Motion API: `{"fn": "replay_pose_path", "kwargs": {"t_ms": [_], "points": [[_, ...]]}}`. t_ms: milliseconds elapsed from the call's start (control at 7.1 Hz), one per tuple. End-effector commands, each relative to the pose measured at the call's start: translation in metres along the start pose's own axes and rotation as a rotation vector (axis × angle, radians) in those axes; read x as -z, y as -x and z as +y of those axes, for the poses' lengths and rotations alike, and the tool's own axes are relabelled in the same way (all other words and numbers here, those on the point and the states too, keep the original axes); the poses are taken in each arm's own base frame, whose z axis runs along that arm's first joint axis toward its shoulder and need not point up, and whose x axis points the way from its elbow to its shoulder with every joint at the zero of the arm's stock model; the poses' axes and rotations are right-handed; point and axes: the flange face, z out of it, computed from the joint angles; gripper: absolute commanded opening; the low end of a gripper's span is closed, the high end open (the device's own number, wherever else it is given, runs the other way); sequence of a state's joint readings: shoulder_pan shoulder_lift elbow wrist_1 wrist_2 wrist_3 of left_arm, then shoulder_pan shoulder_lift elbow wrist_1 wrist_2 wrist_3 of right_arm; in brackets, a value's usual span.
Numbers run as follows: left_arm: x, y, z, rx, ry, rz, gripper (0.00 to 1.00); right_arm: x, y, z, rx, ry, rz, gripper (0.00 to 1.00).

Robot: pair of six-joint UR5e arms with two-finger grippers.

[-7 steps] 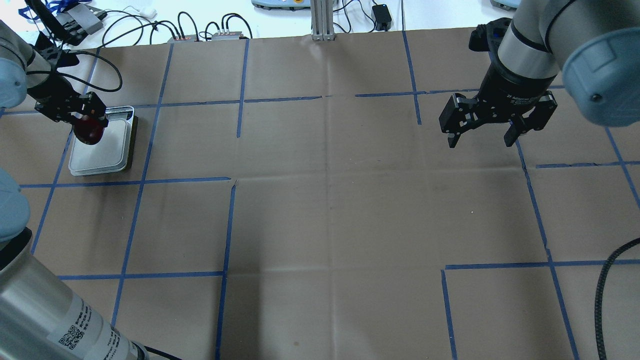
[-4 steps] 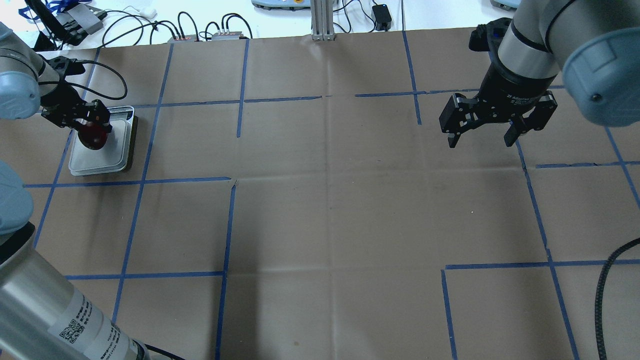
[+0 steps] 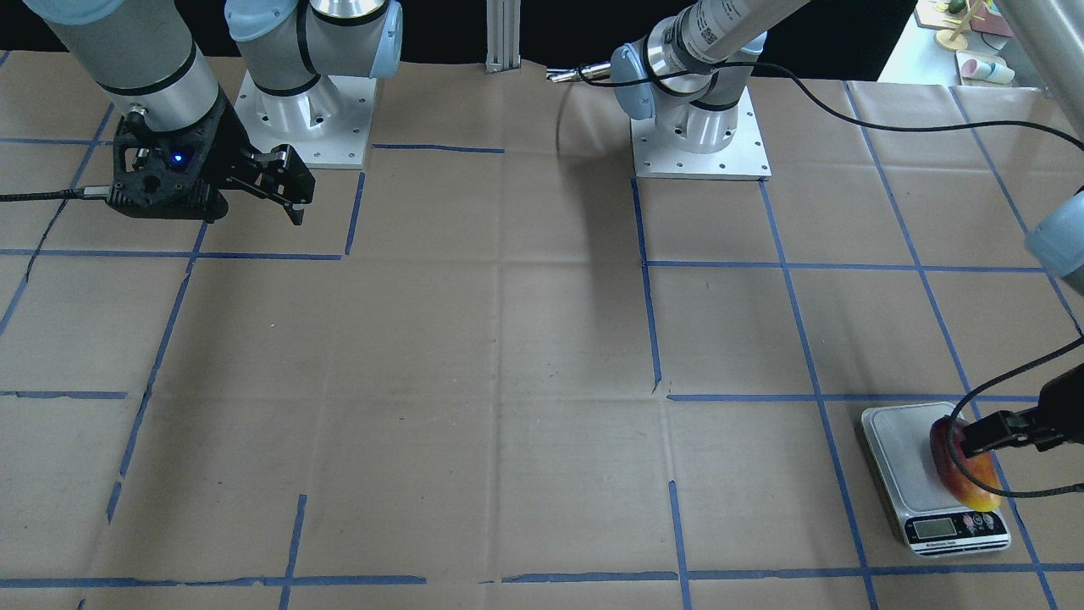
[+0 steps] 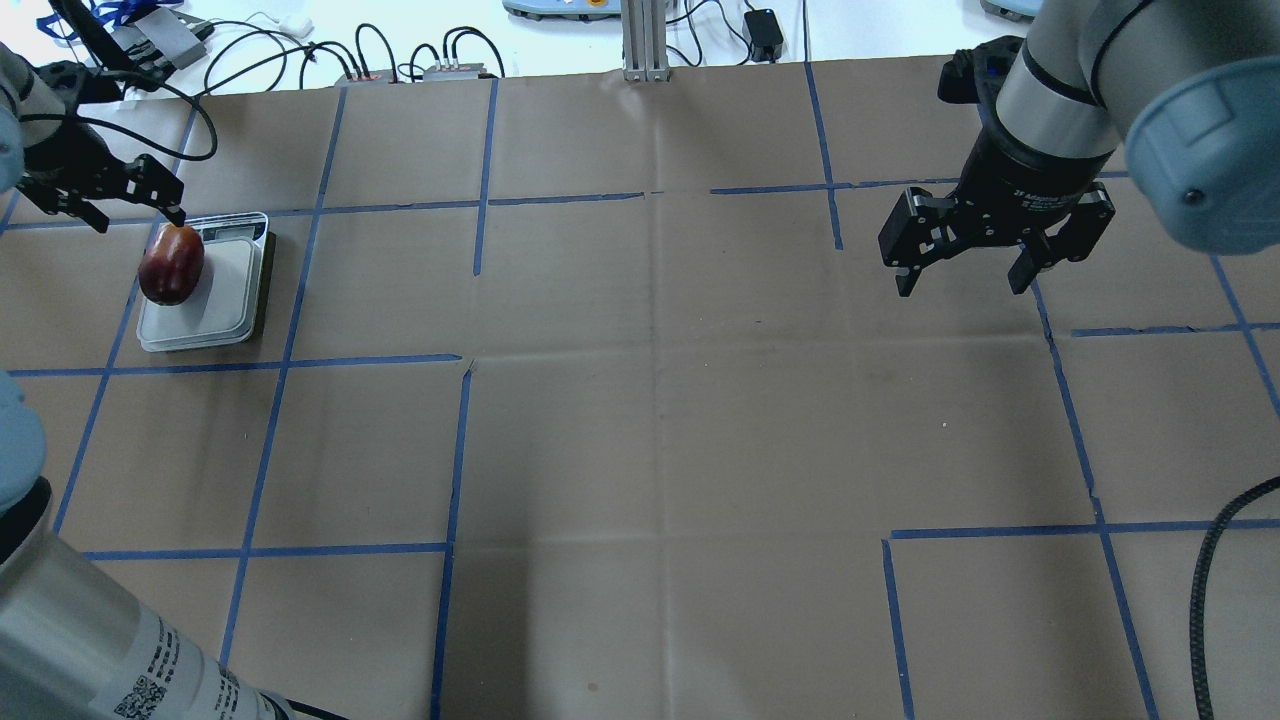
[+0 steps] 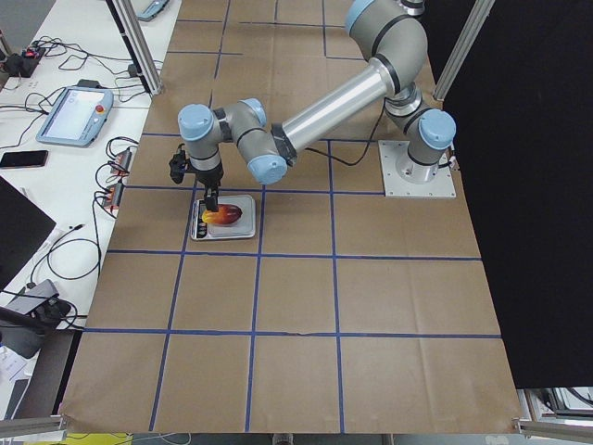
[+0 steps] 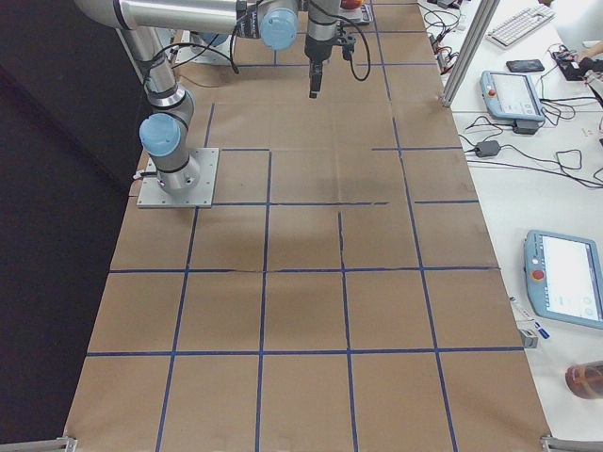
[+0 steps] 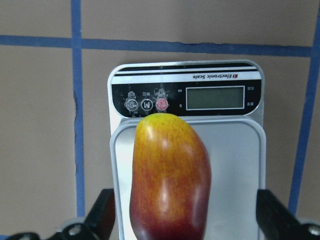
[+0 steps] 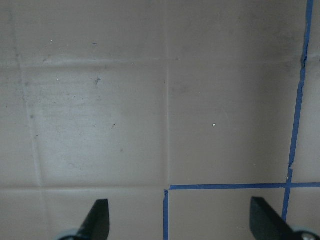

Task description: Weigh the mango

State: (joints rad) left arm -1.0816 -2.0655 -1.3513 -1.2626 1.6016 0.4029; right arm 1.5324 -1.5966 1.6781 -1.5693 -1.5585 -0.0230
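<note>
The left claw (image 4: 137, 212) has let go and lifted away, jaws wide, leaving the mango (image 4: 171, 265) lying on the scale (image 4: 228, 295), so it looks ready to be weighed.

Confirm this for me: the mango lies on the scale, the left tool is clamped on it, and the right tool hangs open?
Not quite: the left tool is open, fingers clear of the mango, as the left wrist view shows. The mango does lie on the electronic scale; the right tool hangs open.
</note>
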Motion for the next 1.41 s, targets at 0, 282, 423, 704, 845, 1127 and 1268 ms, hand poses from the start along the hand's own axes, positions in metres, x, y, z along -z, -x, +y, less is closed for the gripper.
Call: {"fn": "replay_pose_path", "kwargs": {"t_ms": [0, 282, 423, 704, 845, 1127, 1268], "points": [[0.096, -0.088, 0.041, 0.01, 0.026, 0.008, 1.0, 0.0, 0.0, 0.0, 0.0, 0.0, 0.0, 1.0], [0.149, -0.21, 0.083, -0.003, 0.025, 0.02, 1.0, -0.001, 0.0, 0.0, 0.0, 0.001, 0.0, 1.0], [0.161, -0.263, 0.104, -0.022, 0.027, 0.034, 1.0, -0.001, 0.0, 0.0, 0.0, 0.001, 0.0, 1.0], [0.165, -0.322, 0.123, 0.011, 0.029, 0.062, 1.0, 0.0, 0.0, 0.0, 0.0, 0.0, 0.0, 1.0], [0.168, -0.327, 0.132, -0.002, 0.034, 0.063, 1.0, -0.001, 0.0, 0.0, 0.0, 0.001, 0.0, 1.0], [0.155, -0.325, 0.162, -0.013, 0.088, 0.069, 1.0, 0.0, 0.0, 0.0, 0.0, 0.0, 0.0, 1.0], [0.15, -0.323, 0.175, -0.012, 0.094, 0.067, 1.0, 0.0, 0.0, 0.0, 0.0, 0.0, 0.0, 1.0]]}}
